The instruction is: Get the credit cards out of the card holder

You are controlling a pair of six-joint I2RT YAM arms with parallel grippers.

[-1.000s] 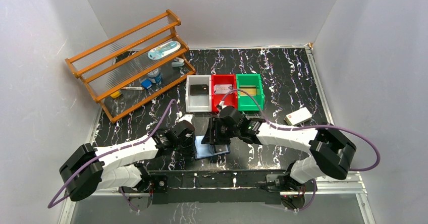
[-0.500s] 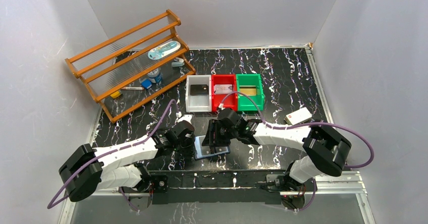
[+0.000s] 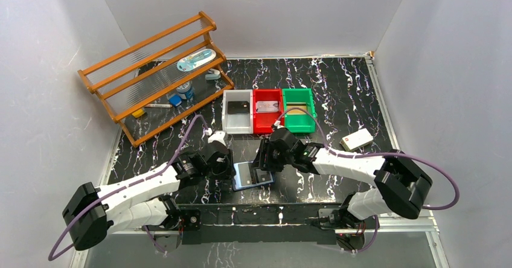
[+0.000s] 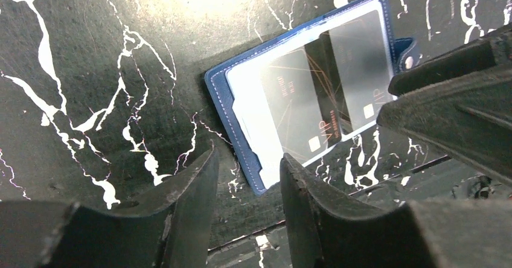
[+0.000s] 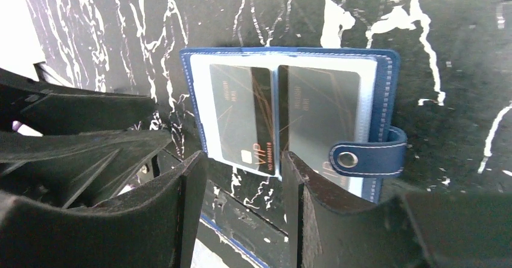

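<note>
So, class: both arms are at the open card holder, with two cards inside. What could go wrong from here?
1. The open fingers of the right gripper hover near the edge of a dark card; they might catch the card holder too and lift it.
2. The left gripper hovers above only the holder's corner, so the holder may slide.
3. Both grippers are close together and could collide.
</note>
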